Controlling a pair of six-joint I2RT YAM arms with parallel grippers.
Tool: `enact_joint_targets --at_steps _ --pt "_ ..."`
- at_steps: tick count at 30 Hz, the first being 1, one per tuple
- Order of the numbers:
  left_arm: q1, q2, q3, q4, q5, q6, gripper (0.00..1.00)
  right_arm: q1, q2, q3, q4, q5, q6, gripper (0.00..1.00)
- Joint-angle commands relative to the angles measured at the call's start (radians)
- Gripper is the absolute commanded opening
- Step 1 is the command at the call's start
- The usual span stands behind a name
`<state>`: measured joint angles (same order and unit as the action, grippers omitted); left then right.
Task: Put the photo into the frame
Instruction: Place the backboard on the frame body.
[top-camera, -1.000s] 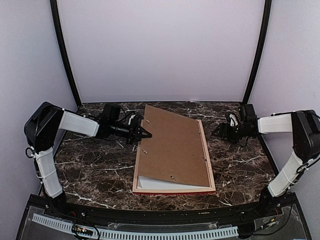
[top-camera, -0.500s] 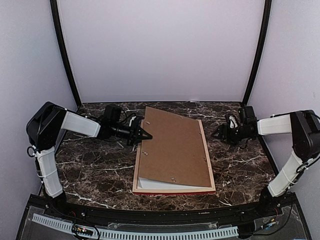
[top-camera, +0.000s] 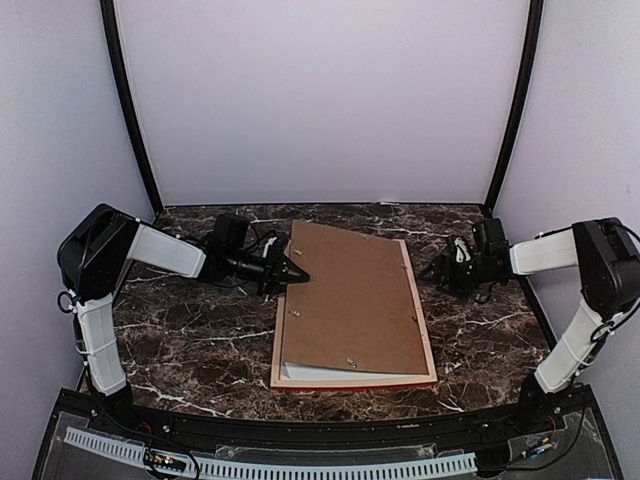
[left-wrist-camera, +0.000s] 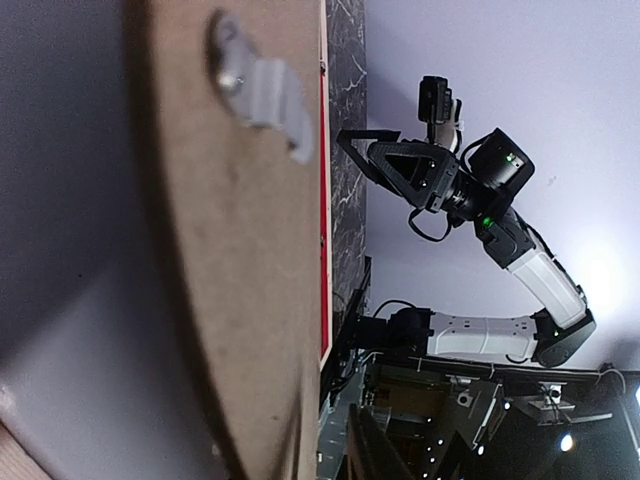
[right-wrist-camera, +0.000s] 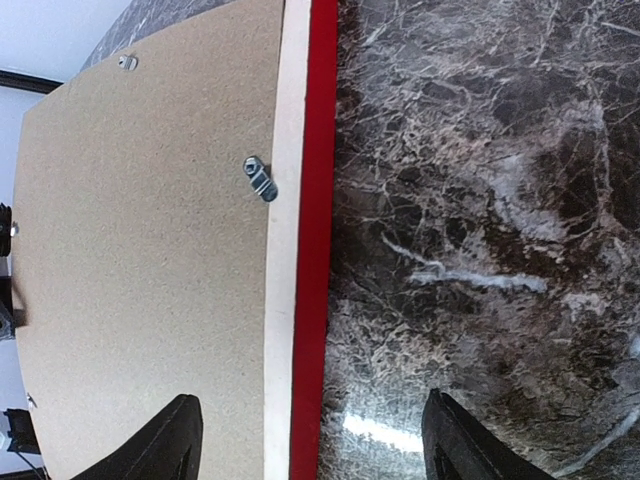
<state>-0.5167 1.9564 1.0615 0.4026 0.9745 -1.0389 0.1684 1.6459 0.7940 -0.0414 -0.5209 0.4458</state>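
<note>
Shows the frame (top-camera: 350, 381) lying flat at the middle of the marbled table (top-camera: 190, 330), pale wood back up, red front edge just visible along the near rail. Finds the brown backing board (top-camera: 350, 300) propped over it at a tilt, its far-left corner showing past the far rail, with a white strip (top-camera: 340, 372) exposed at the near end; cannot tell whether that is the photo or another sheet. Places the left gripper (top-camera: 292, 272) right at the board's far-left edge; cannot tell whether it pinches the board or stands parted. Puts the right gripper (top-camera: 440, 268) near the frame's far-right corner but apart from it, fingers (right-wrist-camera: 175, 445) spread wide, holding nothing.
</note>
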Motion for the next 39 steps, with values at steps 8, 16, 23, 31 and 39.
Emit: enact_joint_targets --at_steps 8,16,23,31,39 --pt "-0.014 -0.005 0.026 -0.098 -0.027 0.085 0.55 0.051 0.021 0.013 0.030 0.016 0.010 0.76" --pt "-0.019 0.004 0.044 -0.155 -0.033 0.121 0.63 0.088 -0.008 0.063 -0.027 0.069 -0.005 0.76" --pt "-0.027 0.016 0.064 -0.203 -0.040 0.157 0.64 0.105 -0.014 0.089 -0.049 0.087 -0.004 0.76" --pt "-0.030 0.022 0.075 -0.248 -0.035 0.180 0.54 0.111 -0.008 0.093 -0.054 0.094 -0.012 0.76" --pt "-0.031 0.030 0.095 -0.303 -0.021 0.215 0.36 0.114 -0.001 0.086 -0.053 0.096 -0.017 0.76"
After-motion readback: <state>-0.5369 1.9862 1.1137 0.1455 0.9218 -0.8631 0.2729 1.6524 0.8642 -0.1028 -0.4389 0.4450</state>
